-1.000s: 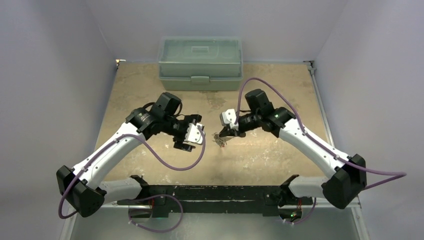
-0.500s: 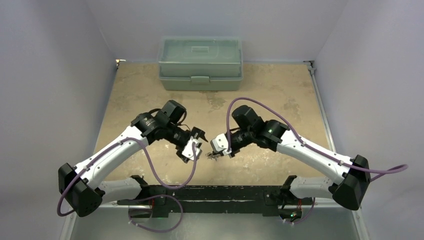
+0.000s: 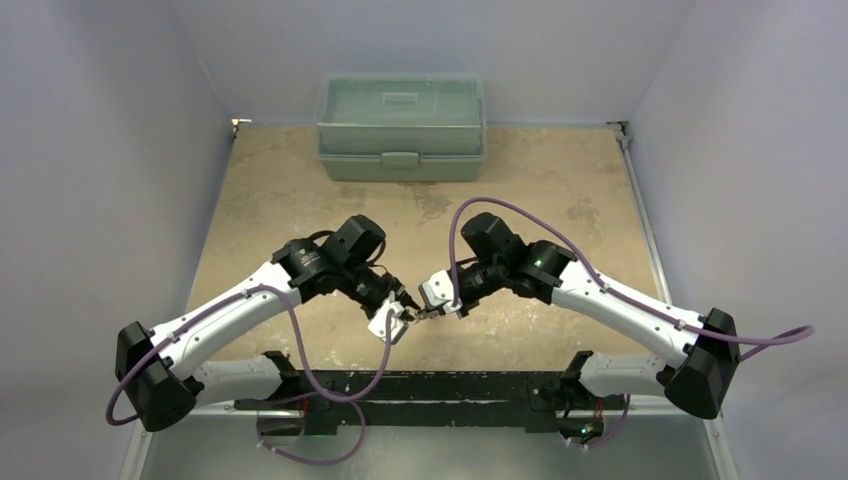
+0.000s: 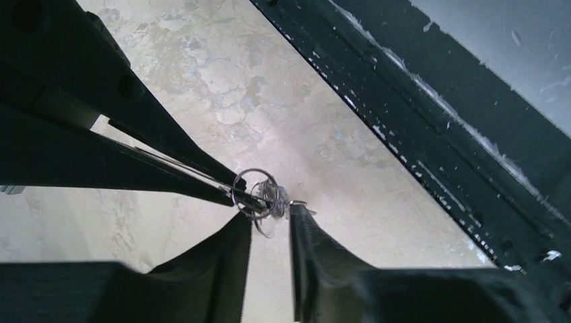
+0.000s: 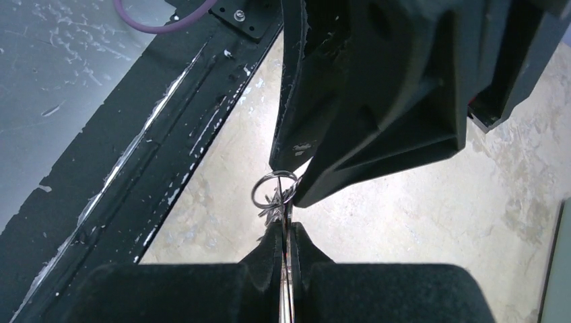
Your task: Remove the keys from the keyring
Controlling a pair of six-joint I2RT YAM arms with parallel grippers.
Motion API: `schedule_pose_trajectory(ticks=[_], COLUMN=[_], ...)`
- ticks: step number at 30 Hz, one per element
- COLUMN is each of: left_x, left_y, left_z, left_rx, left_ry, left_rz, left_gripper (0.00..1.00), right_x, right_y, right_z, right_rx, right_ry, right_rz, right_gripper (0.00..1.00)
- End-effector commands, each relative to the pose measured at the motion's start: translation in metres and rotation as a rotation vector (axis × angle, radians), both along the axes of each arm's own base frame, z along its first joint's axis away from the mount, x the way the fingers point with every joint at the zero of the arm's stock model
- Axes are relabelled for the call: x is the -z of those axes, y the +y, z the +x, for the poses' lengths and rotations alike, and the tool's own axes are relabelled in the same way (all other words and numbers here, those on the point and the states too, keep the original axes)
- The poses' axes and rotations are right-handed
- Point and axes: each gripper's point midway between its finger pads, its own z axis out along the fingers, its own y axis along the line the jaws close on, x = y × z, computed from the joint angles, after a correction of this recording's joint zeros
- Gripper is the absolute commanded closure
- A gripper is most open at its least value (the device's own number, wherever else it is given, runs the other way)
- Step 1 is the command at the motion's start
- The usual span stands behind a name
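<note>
Keys [image 5: 273, 202] clamped in closed right pincer [image 5: 287, 230], over near counter [image 5: 404, 222] edge. Left pincer [image 4: 271, 217], tips apart, flanks keyring [image 4: 259, 192].

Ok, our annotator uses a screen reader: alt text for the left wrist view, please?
The right gripper pinches a small bunch of keys on a keyring above the table; the left gripper, open, flanks it from below.

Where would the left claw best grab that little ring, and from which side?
Probably the bare arc farthest from the keys: the keyring stands out as a wire loop beyond the pinch of the right gripper. Come from opposite that gripper, where the left gripper sits open, one finger each side.
</note>
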Motion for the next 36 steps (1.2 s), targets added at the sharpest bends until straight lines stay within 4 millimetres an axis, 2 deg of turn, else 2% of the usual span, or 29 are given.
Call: schedule_pose_trajectory(ticks=[1, 5, 9, 10, 13, 14, 20, 22, 24, 28, 32, 36], left_x=[0.004, 0.012, 0.013, 0.013, 0.01, 0.01, 0.01, 0.011, 0.012, 0.014, 0.013, 0.007], left_y=[0.012, 0.021, 0.022, 0.022, 0.017, 0.015, 0.001, -0.004, -0.009, -0.011, -0.007, -0.001], left_z=[-0.015, -0.015, -0.009, -0.005, 0.004, 0.005, 0.014, 0.011, 0.008, -0.003, -0.005, -0.008], left_rx=[0.069, 0.066, 0.048, 0.037, 0.02, 0.019, 0.041, 0.064, 0.073, 0.1, 0.085, 0.078], left_ry=[-0.043, -0.053, -0.077, -0.081, -0.101, -0.101, -0.12, -0.109, -0.099, -0.079, -0.065, -0.055], left_rz=[0.016, 0.062, 0.067, 0.059, 0.02, 0.013, -0.027, -0.04, -0.053, -0.043, -0.025, -0.011], left_gripper=[0.81, 0.9, 0.88, 0.82, 0.55, 0.5, 0.43, 0.35, 0.32, 0.4, 0.63, 0.77], right_x=[-0.021, -0.021, -0.02, -0.02, -0.019, -0.019, -0.019, -0.019, -0.02, -0.02, -0.019, -0.019], right_y=[0.003, 0.002, 0.0, 0.0, 0.0, 0.0, 0.003, 0.005, 0.006, 0.005, 0.004, 0.004], right_z=[0.004, 0.002, 0.0, -0.001, -0.004, -0.005, -0.01, -0.01, -0.01, -0.009, -0.009, -0.011], right_rx=[-0.004, -0.01, -0.015, -0.017, -0.03, -0.034, -0.058, -0.059, -0.06, -0.051, -0.044, -0.034], right_ry=[-0.071, -0.065, -0.061, -0.062, -0.059, -0.058, -0.063, -0.069, -0.073, -0.078, -0.078, -0.06], right_rz=[0.055, 0.058, 0.053, 0.054, 0.051, 0.05, 0.045, 0.043, 0.044, 0.046, 0.052, 0.065], right_gripper=[1.0, 1.0, 1.0, 1.0, 1.0, 1.0, 1.0, 1.0, 1.0, 1.0, 1.0, 1.0])
